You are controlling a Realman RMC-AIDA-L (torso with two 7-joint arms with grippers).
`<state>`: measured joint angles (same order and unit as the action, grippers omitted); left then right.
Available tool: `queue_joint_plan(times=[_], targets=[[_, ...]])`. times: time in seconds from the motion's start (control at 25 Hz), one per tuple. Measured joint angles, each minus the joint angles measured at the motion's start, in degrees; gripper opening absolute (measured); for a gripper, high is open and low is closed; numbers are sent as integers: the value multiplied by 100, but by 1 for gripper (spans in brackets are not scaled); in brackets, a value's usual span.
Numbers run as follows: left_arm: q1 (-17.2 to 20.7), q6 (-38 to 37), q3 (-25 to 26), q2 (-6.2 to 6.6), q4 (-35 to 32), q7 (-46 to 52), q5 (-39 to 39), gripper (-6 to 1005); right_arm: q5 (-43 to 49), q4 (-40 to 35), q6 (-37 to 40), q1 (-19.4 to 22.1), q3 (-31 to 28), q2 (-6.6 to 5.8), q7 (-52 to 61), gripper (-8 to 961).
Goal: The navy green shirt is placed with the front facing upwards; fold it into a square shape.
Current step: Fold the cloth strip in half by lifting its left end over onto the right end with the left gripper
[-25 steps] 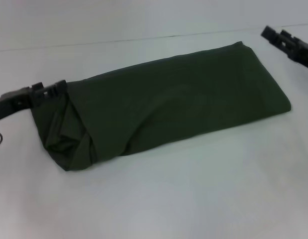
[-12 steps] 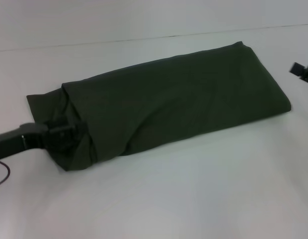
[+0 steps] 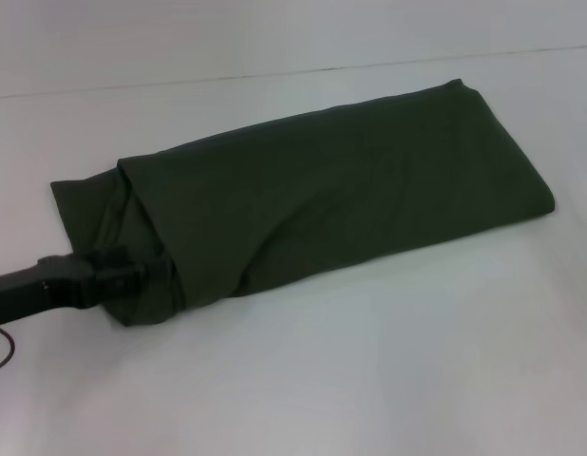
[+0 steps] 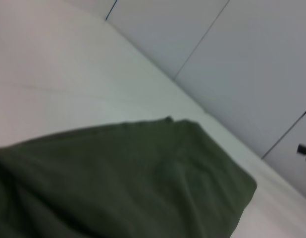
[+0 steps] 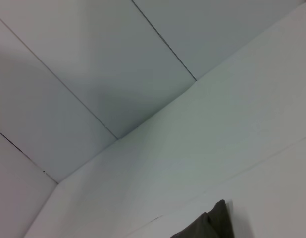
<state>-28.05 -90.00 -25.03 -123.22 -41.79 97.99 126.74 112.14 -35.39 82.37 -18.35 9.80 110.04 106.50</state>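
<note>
The navy green shirt point(image 3: 331, 190) lies on the white table as a long folded strip, running from near left to far right, plain green side up. A flap of it sticks out flat at the left end point(image 3: 80, 195). My left gripper point(image 3: 132, 274) rests at the strip's near-left corner, right against the bunched fabric there, dark against dark cloth. The left wrist view looks along the shirt point(image 4: 123, 183) from close above. The right wrist view catches only a corner of the shirt point(image 5: 212, 225). My right gripper is out of the head view.
White table point(image 3: 369, 380) stretches all around the shirt, with its back edge against a pale wall point(image 3: 274, 33). A small dark piece point(image 4: 304, 149) shows at the edge of the left wrist view; I cannot tell what it is.
The left gripper left the shirt's far-left corner, where the flap now lies flat, and came down to the near-left corner. The right arm drew back out of the head view.
</note>
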Motion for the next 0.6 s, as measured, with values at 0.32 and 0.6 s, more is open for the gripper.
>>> queue_joint_plan(times=[0.32, 0.6], targets=[[3, 110, -52, 3, -98, -48, 533, 949, 9, -7, 53, -107, 111, -22, 183, 853], [10, 130, -102, -1, -128, -61, 769, 946, 9, -7, 54, -124, 118, -26, 198, 851]])
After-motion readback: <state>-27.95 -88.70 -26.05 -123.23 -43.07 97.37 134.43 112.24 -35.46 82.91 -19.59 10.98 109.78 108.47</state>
